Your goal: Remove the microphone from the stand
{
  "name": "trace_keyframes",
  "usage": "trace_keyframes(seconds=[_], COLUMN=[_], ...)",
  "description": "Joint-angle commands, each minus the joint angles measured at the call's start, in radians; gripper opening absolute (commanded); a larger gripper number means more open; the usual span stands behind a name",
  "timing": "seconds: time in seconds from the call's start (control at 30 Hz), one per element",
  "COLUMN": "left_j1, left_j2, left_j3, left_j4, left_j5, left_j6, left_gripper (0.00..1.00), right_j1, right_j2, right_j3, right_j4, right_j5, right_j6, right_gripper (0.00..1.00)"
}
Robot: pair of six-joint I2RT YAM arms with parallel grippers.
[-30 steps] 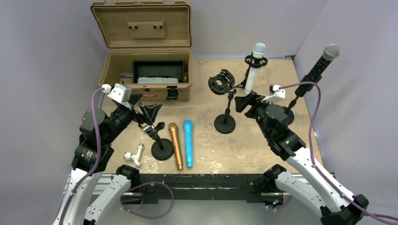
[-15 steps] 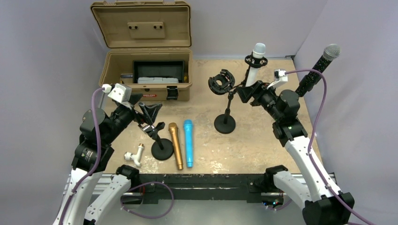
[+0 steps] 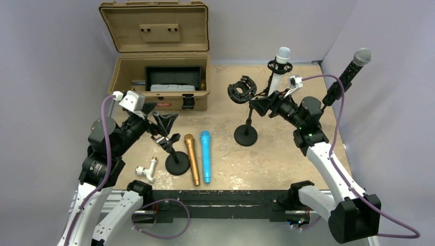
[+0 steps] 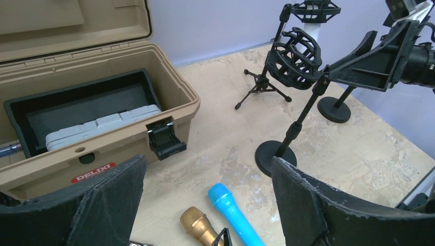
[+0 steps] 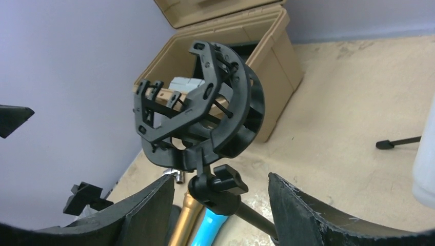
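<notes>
Right arm: the upper link rises from the base at the near right edge, and the forearm reaches left across the table with the wrist nearly level. The right gripper sits beside the stem of the empty shock mount. Left arm: folded over its base, with the left gripper aimed toward the table centre.

The white microphone stands at the rear of the table in the ring of a tripod stand. Its long axis is near vertical, head up. The black microphone is at the right edge, near the wall. Its axis is tilted, with the silver grille up and to the right.

Right gripper: jaws apart. In the wrist view the fingers straddle the swivel joint below the shock mount, with a gap on each side and nothing gripped. Left gripper: jaws wide apart, nothing between them.

A gold microphone and a blue microphone lie side by side on the table, heads toward the rear.
</notes>
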Motion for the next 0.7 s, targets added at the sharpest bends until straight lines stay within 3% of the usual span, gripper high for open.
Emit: trace_keyframes(seconds=[0.0,0.13,0.37,0.57,0.67], left_j1=[0.005,0.005,0.005,0.006,0.006], left_j2=[0.008,0.009,0.009,0.009,0.008], left_j3=[0.015,0.016,0.016,0.015,0.016], left_j4=[0.024,0.023,0.025,0.024,0.024], left_j5=[0.013,0.013,0.018,0.019,0.017], left_j6=[-0.006,-0.005,-0.006,-0.006,-0.006], left_gripper=[0.89,0.89,0.89,0.89,0.89], right_j1=[-0.008,-0.008,-0.007,-0.007,-0.007], right_j2=[0.037,0.047,0.043,0.043,0.043], right_j3=[-0.004,-0.011,-0.032,0.011,0.038], right_j4=[0.083,0.063,0.083,0.085,0.075], right_j5=[-0.052,-0.029,-0.026,-0.057,-0.050], right_j6=[0.014,0.011,0.022,0.031,0.025], right_gripper=[0.64,0.55,0.53,0.65,0.65])
